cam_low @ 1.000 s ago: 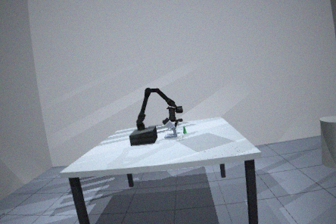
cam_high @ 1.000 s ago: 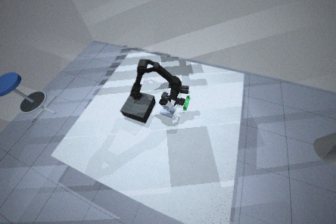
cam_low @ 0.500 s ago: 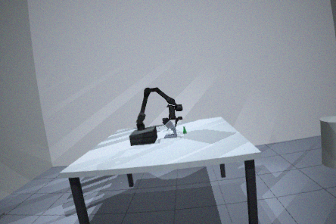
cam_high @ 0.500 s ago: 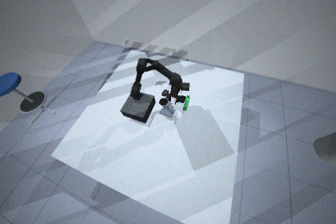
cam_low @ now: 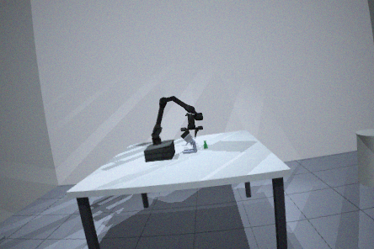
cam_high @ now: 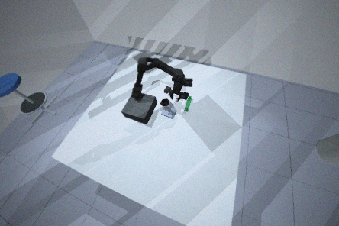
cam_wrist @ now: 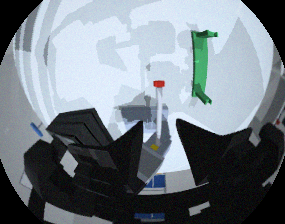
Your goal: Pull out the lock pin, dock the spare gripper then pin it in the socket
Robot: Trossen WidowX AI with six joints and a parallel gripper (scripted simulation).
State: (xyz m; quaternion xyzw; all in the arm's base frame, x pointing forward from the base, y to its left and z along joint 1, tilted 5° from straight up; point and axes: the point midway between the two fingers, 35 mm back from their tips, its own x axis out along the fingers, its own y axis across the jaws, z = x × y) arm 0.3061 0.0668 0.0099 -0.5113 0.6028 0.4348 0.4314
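My gripper (cam_high: pixel 176 98) (cam_low: pixel 192 134) (cam_wrist: pixel 159 123) is open above the mount (cam_high: pixel 167 114) (cam_low: pixel 189 150), with the pin between its parted fingers. The lock pin has a red head (cam_wrist: pixel 159 84) and a pale shaft (cam_wrist: pixel 159 112); its lower end meets the grey socket beside a yellow mark (cam_wrist: pixel 154 147). How deep the pin sits is hidden. A black body (cam_high: pixel 164 102) (cam_low: pixel 185 135), apparently the spare gripper, sits at the upper end of the tilted grey socket (cam_low: pixel 190 140) (cam_wrist: pixel 152 161); my left finger partly hides that area in the wrist view.
A green bracket with raised ends (cam_high: pixel 188 104) (cam_low: pixel 205 145) (cam_wrist: pixel 200 65) lies to the right of the mount. The arm's dark base box (cam_high: pixel 139 108) (cam_low: pixel 159 151) stands to the left. The white table (cam_high: pixel 153 169) (cam_low: pixel 181 178) carries moving-looking shadows and light patches.
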